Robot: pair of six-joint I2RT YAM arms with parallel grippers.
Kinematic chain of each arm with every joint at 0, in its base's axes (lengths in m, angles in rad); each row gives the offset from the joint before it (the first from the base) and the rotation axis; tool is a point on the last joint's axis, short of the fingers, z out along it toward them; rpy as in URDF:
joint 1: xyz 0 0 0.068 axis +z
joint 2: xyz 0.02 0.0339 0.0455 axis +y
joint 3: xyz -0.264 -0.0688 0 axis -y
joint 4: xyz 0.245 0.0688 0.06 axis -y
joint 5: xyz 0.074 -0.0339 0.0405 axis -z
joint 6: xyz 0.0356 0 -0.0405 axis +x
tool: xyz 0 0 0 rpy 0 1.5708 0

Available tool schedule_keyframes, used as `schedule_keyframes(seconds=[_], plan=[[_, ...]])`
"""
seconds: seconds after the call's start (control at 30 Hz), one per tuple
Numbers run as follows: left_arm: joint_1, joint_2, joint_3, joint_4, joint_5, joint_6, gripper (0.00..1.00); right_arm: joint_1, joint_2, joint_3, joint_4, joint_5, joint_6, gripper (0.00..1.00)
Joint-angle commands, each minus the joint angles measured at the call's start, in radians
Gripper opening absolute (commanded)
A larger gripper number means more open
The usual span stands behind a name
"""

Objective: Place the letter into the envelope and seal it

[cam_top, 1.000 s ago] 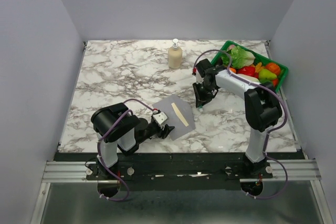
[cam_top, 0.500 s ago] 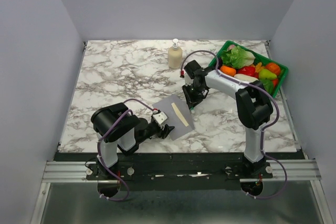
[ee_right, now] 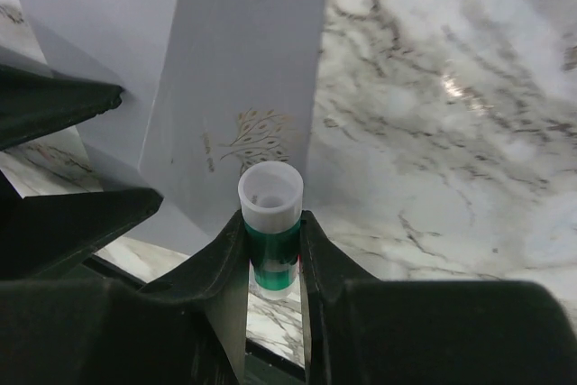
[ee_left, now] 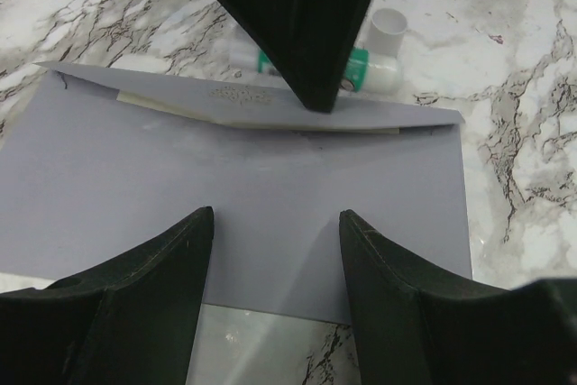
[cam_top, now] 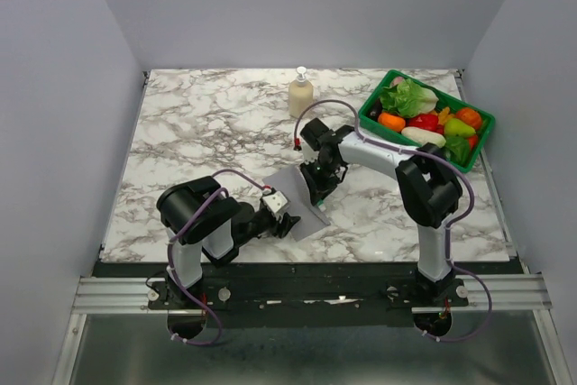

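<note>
The grey envelope [cam_top: 287, 185] lies flat near the table's front, its flap open toward the right. In the left wrist view it [ee_left: 225, 196] fills much of the frame, and a thin cream strip [ee_left: 153, 104], seemingly the letter's edge, shows along the flap fold; the rest of the letter is hidden. My left gripper [cam_top: 287, 223] is open, its fingertips [ee_left: 194, 223] over the envelope's near edge. My right gripper [cam_top: 317, 188] is shut on a green and white glue stick [ee_right: 270, 214] and holds its open end just above the flap [ee_right: 252, 60]. The stick also shows in the left wrist view [ee_left: 374, 51].
A cream soap bottle [cam_top: 300, 95] stands at the back centre. A green basket [cam_top: 489, 122] of toy vegetables sits at the back right. The table's front edge runs just in front of the left gripper.
My right arm has moved left and nearer with the glue stick, from beside the envelope to over its flap, now covering the cream strip in the top view. The left arm has not moved.
</note>
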Motion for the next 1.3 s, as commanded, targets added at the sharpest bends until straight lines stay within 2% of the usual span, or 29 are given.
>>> schedule_keyframes(seconds=[0.0,0.27,0.47,0.57,0.67,0.7,0.77,0.83,0.87,0.9,1.0,1.1,1.27], plan=[[0.003,0.083,-0.03,0.165,0.023,-0.059,0.67,0.039,-0.011,-0.033,0.028,-0.045,0.038,0.01],[0.003,0.069,-0.033,0.166,0.023,-0.084,0.66,0.051,0.009,-0.071,0.063,-0.048,0.058,0.01],[0.005,-0.099,-0.067,0.149,-0.023,-0.108,0.66,0.051,0.03,-0.094,0.079,-0.019,0.058,0.01],[0.005,-0.251,-0.051,0.029,-0.051,-0.104,0.66,0.051,0.033,-0.103,0.088,-0.013,0.062,0.01],[0.003,-0.432,0.022,-0.239,-0.083,-0.068,0.64,0.051,0.029,-0.111,0.096,-0.019,0.063,0.01],[0.003,-0.474,0.045,-0.387,-0.101,-0.058,0.64,0.051,0.029,-0.113,0.097,-0.016,0.065,0.01],[0.003,-0.544,0.099,-0.492,-0.139,-0.003,0.61,0.049,0.029,-0.113,0.102,-0.018,0.065,0.01],[0.006,-0.607,0.133,-0.578,-0.149,0.039,0.28,0.051,0.032,-0.111,0.102,-0.021,0.065,0.01],[0.006,-0.614,0.142,-0.597,-0.155,0.082,0.05,0.051,0.033,-0.11,0.105,-0.022,0.065,0.01],[0.008,-0.606,0.151,-0.609,-0.15,0.09,0.0,0.051,0.033,-0.106,0.106,-0.024,0.066,0.01],[0.012,-0.537,0.176,-0.603,-0.088,0.111,0.0,0.051,0.032,-0.106,0.111,-0.025,0.069,0.01],[0.014,-0.458,0.176,-0.521,-0.036,0.076,0.0,0.051,0.029,-0.108,0.114,-0.028,0.071,0.01],[0.013,-0.353,0.191,-0.45,-0.023,0.048,0.0,0.051,0.024,-0.117,0.114,-0.028,0.071,0.01]])
